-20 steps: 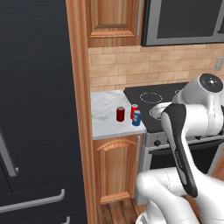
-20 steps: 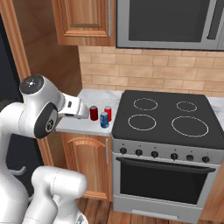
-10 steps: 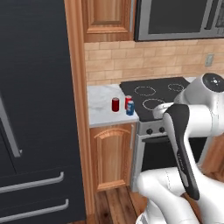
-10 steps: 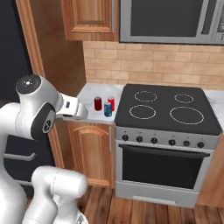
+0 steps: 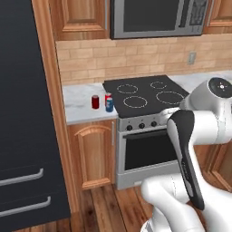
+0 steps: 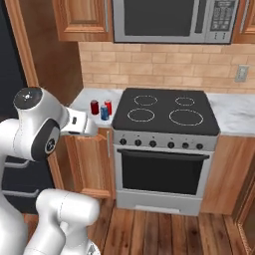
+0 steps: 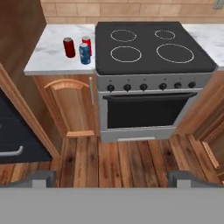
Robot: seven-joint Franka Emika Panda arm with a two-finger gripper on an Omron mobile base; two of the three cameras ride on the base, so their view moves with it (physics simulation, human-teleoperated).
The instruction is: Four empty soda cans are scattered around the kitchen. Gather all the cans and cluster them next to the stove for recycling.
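Note:
Three soda cans stand close together on the white counter (image 7: 48,57) just left of the stove (image 7: 148,48): a dark red can (image 7: 68,47), a red can (image 7: 86,42) and a blue can (image 7: 85,53). The same dark red can (image 5: 95,102), red can (image 5: 108,97) and blue can (image 5: 109,105) show left of the stove (image 5: 145,93) in the left base view. The right base view also has the blue can (image 6: 104,113) beside the stove (image 6: 164,112). My gripper (image 7: 113,178) is open and empty, well back from the counter, over the wooden floor.
A dark microwave (image 6: 164,20) hangs over the cooktop. The black fridge (image 5: 22,113) fills the left side beyond a wooden panel. A wooden cabinet door (image 7: 72,105) sits under the cans. More white counter (image 6: 234,112) runs right of the stove. Wooden floor (image 7: 131,157) lies in front.
The whole picture has shifted: the base has drawn back and to the right, so stove, counter and cans look smaller. The cans keep their places. The gripper stays open.

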